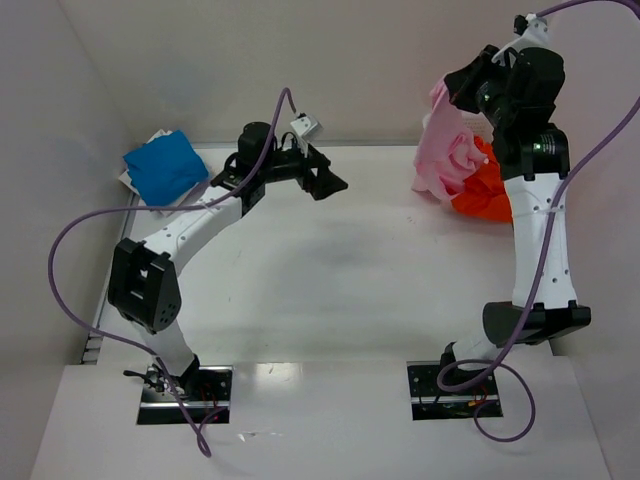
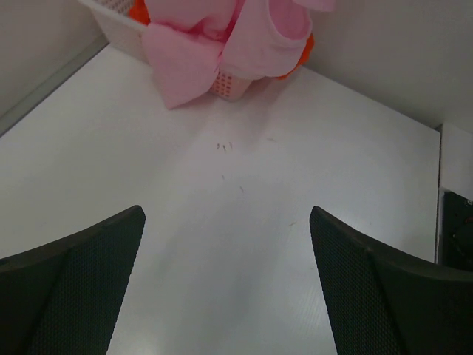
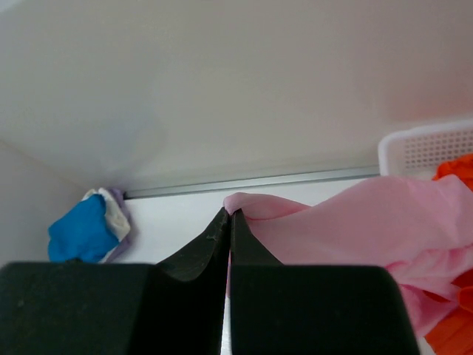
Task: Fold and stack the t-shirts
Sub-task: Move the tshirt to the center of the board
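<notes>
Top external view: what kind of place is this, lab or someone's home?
Most likely a lab test cell: a white table boxed in by plain white walls, the left arm and right arm bolted at its near edge, and staged props: pink t-shirt, orange t-shirt, blue t-shirt.

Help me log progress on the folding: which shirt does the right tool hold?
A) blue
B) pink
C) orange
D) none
B: the right tool is shut on an edge of the pink shirt.
</notes>
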